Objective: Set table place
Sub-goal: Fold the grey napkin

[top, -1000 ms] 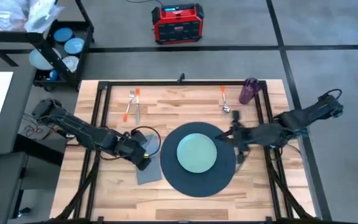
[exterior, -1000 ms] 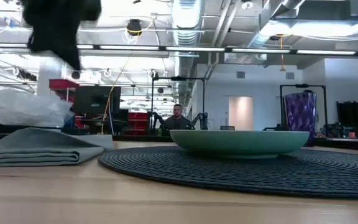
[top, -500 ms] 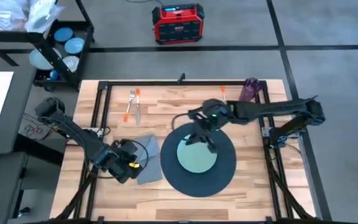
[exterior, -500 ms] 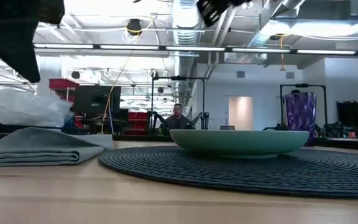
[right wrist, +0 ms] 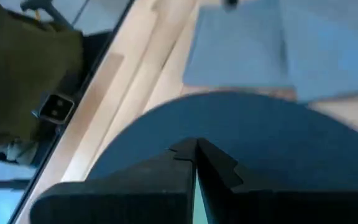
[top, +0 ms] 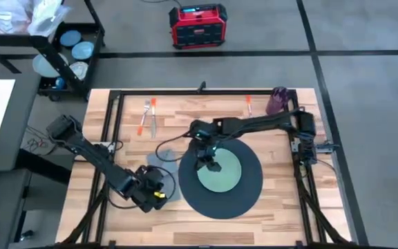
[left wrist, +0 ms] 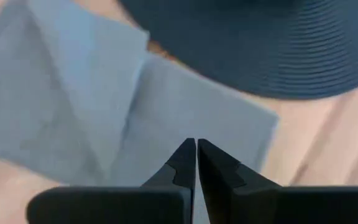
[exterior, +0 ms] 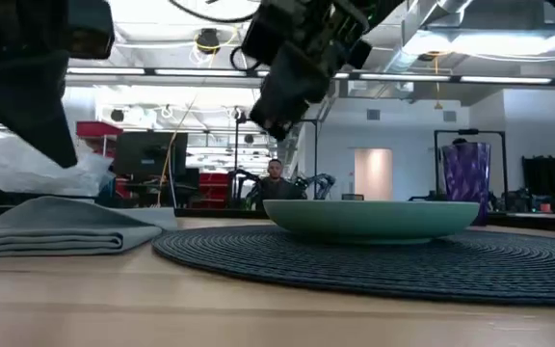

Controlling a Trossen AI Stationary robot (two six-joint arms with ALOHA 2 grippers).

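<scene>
Napkin (top: 163,174) first, nearest me: the grey square lies flat on the bench (top: 282,207) just left of the round mat (top: 244,190), touching or nearly touching its rim, where a fork would want it. The left gripper (left wrist: 196,163) hangs low over it, fingers pressed together with nothing between them, so it looks finished there. On the mat sits the pale green plate (top: 226,176), roughly centred. Over its left edge reaches the right gripper (right wrist: 196,158), fingers closed tight; whether it carries anything I cannot honestly tell from here. Further back the fork (top: 144,116) and knife (top: 152,123) lie together by the far left rail, another orange-handled utensil (top: 249,105) lies far right beside the purple cup (top: 276,101), all well apart from the setting. That long right arm spans the middle, likely blocking the left arm's reach.
</scene>
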